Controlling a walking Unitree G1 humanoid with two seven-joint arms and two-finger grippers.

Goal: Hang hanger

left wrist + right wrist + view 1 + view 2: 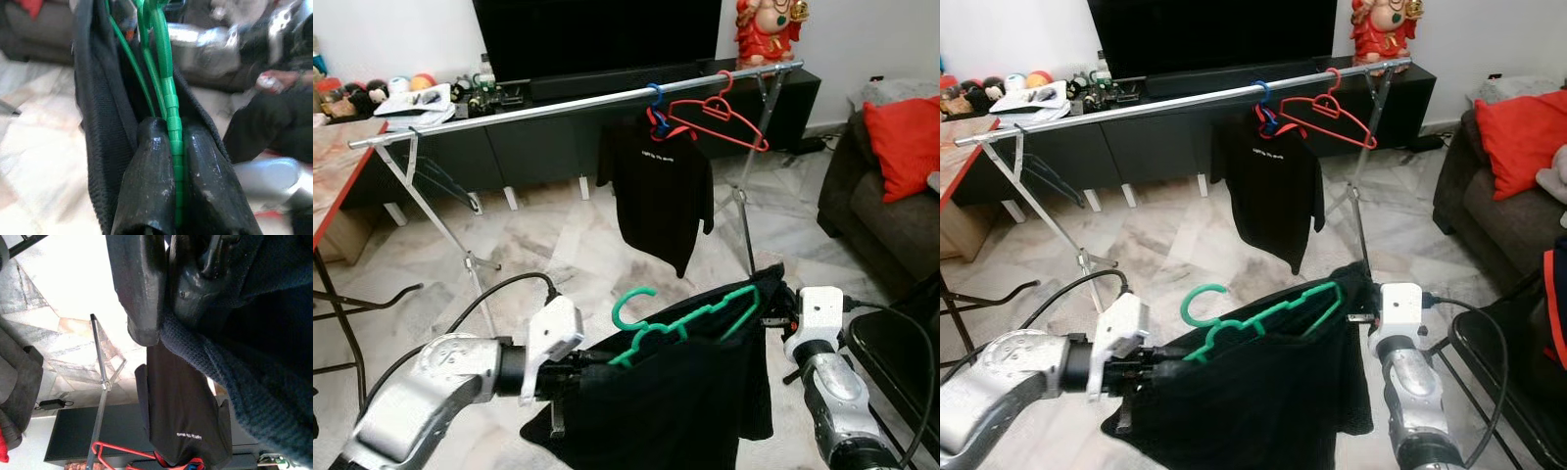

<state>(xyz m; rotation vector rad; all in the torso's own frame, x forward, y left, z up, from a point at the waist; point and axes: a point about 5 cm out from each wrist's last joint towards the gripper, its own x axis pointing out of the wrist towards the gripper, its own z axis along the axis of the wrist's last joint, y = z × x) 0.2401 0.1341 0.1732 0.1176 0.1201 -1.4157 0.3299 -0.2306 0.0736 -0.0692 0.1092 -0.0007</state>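
Observation:
A green hanger point(680, 318) carries a black garment point(675, 401) low in front of me. My left gripper point(607, 360) is shut on the hanger's bar, and in the left wrist view its fingertips point(156, 147) pinch the green hanger point(168, 88) alone, with the cloth outside them. My right gripper point(770, 315) is shut on the garment's upper right corner; the knit cloth point(230, 367) bunches between its fingers point(142, 293). Further ahead, a silver rail point(538, 108) spans the room. It holds a black shirt point(661, 186) on a blue hanger point(654, 95) and an empty red hanger point(720, 117).
The rail's crossed legs point(475, 264) stand left and right point(744, 211) on the marble floor. A black TV console point(558, 147) is behind it. There is a sofa with a red cushion point(906, 142) on the right, a red-edged table point(333, 186) on the left, and a black chair point(901, 362) near my right arm.

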